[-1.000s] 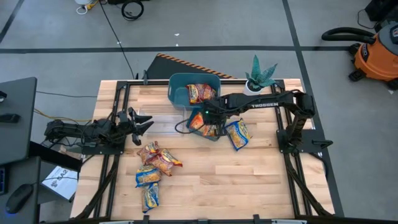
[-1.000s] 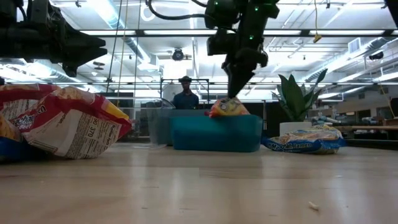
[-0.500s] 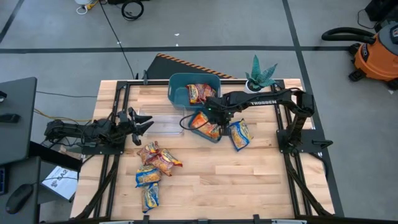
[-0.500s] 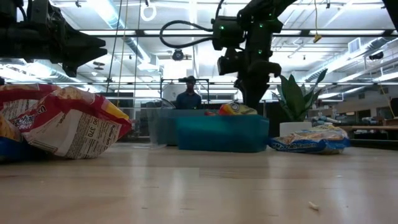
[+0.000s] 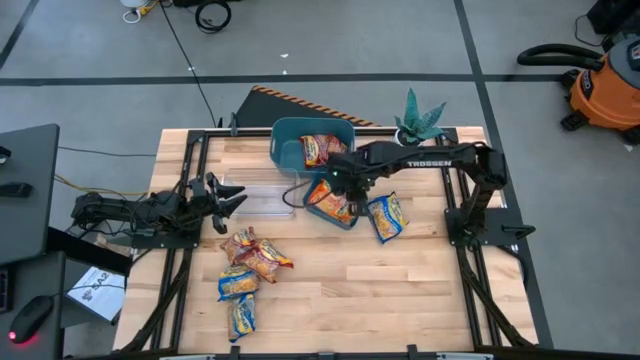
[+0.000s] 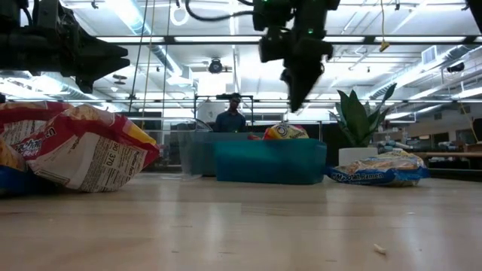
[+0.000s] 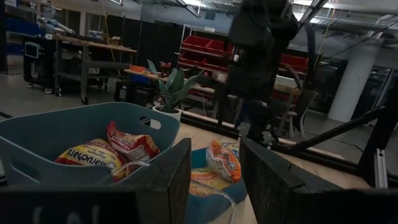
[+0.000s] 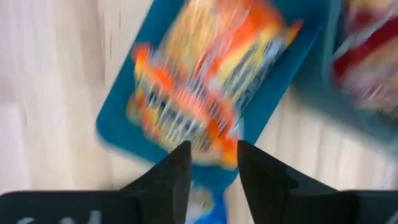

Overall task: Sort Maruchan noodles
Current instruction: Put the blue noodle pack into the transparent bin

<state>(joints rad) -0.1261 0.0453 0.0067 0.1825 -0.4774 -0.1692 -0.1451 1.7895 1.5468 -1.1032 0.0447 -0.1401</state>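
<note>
2 orange Maruchan packets lie in the small teal bin [image 5: 345, 217] at frame centre, under the empty, parted right gripper [image 5: 345, 183]; the left gripper [image 5: 232, 197] is held open at left.

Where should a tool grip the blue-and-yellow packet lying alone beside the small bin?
Probably from straight above, pinching across the narrow width of the blue-and-yellow packet. It lies flat on the table, apart from the small bin, with both long edges free.

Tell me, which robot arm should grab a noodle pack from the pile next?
Probably the left. Its open left gripper waits right beside the pile of Maruchan noodles. The right gripper, open and empty, hangs over the small teal bin, farther from the pile.
</note>
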